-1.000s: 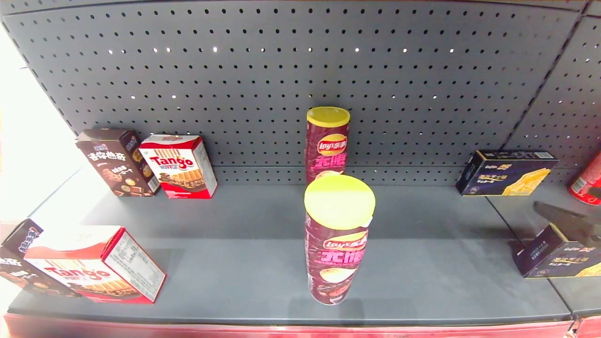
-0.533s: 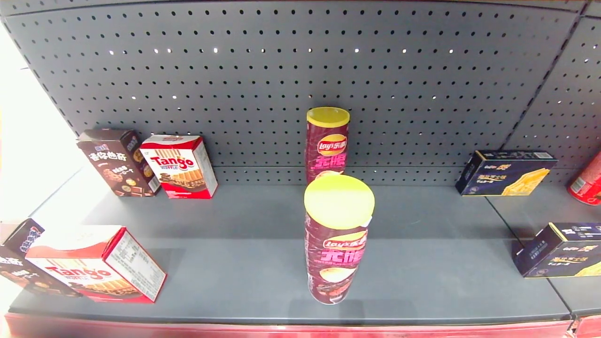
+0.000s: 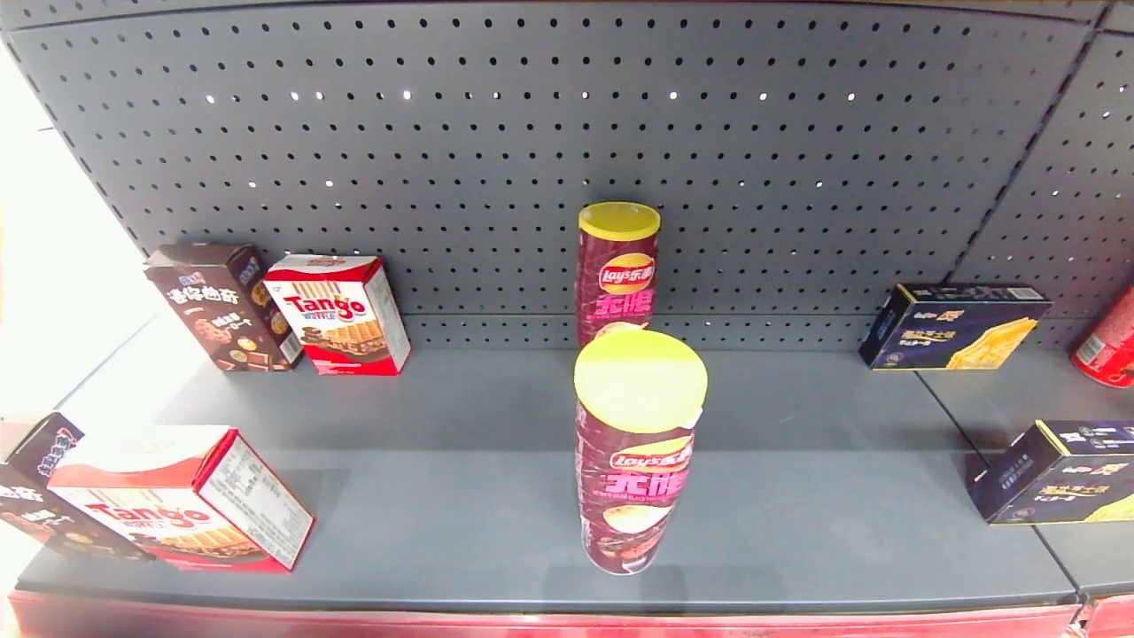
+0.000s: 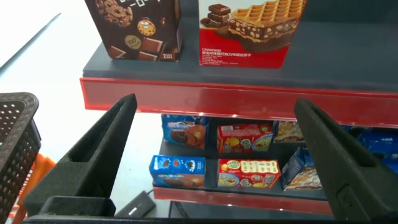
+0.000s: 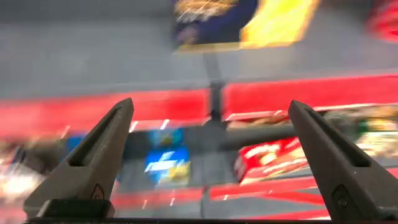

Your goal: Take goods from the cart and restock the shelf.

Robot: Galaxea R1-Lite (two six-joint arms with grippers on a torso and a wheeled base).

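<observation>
Front chip can (image 3: 636,461) stands upright at the centre of the shelf (image 3: 443,478), near its front edge and directly ahead of a second can (image 3: 617,270) at the pegboard back (image 3: 443,133). Red wafer box (image 3: 177,501) sits front left, navy box (image 3: 1054,470) front right. Left gripper (image 4: 214,102) faces the red shelf lip (image 4: 236,99), jaws wide and empty. Right gripper (image 5: 211,104) is likewise wide and empty.

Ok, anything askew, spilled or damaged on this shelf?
Nothing stands out. Front can and back can stand upright, nothing spilled or torn. Only quirk: the front navy box straddles the shelf joint.
</observation>
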